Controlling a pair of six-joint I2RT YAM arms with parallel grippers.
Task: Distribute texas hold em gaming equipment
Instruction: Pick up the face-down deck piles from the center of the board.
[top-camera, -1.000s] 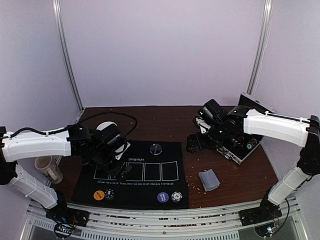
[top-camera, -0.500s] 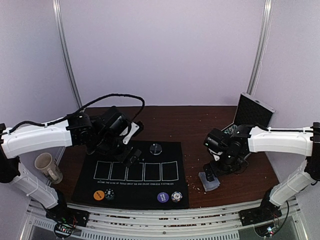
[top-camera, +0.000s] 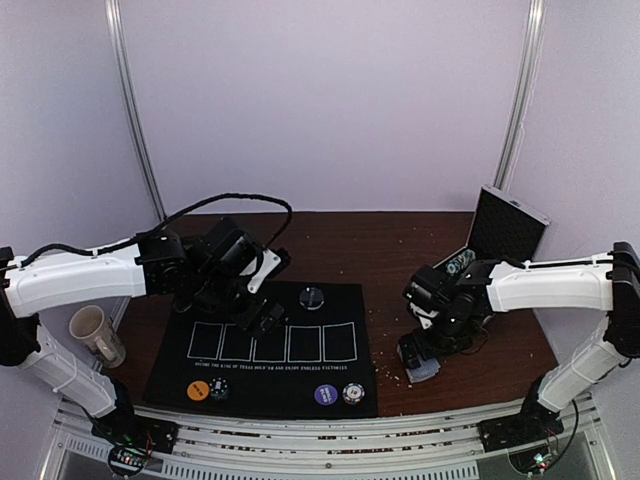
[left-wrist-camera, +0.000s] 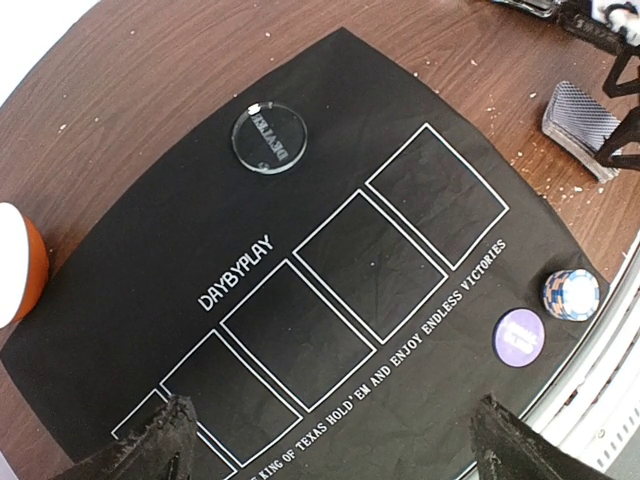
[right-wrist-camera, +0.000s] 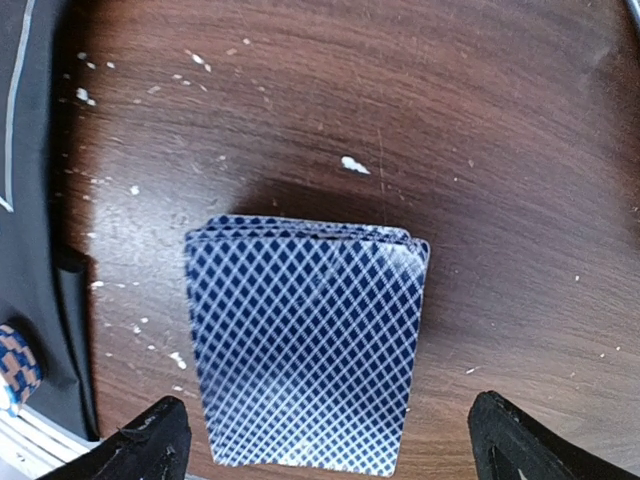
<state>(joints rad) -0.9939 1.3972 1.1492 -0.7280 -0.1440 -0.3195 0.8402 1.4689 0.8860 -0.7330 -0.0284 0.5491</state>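
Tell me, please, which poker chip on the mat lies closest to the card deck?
The white-speckled chip at the row's right end, beside the purple chip; the other two sit far left.

Your left arm comes in from the left side, stretched toward the middle, wrist tipped down. Left gripper hangs pointing down and a bit forward, jaws spread wide. Your right arm runs in roughly level from the right, wrist folded hard down. Right gripper points pretty much straight down, sitting low, jaws wide apart too.
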